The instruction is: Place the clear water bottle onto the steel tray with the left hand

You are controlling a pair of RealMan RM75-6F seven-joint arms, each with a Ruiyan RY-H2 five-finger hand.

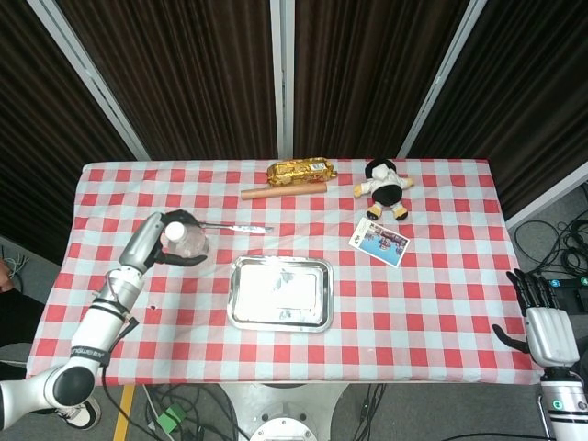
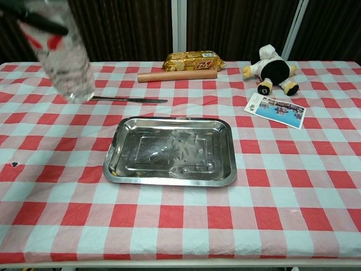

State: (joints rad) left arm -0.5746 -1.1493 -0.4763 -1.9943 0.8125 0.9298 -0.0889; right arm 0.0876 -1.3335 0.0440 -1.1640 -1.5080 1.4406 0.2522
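Observation:
My left hand [image 1: 163, 241] grips the clear water bottle [image 1: 185, 242] and holds it in the air, left of the steel tray [image 1: 280, 292]. In the chest view the bottle [image 2: 66, 59] hangs at the upper left with dark fingers [image 2: 34, 20] wrapped round its upper part; its cap is cut off by the frame. The tray [image 2: 172, 151] lies bare in the middle of the checked table. My right hand [image 1: 548, 326] hangs off the table's right edge, fingers apart, holding nothing.
A knife [image 2: 126, 99] lies just behind the tray, under the bottle's right side. Further back are a wooden rolling pin [image 2: 176, 75] and a gold snack packet [image 2: 192, 60]. A plush toy [image 2: 272, 70] and a picture card [image 2: 274, 110] sit at the right.

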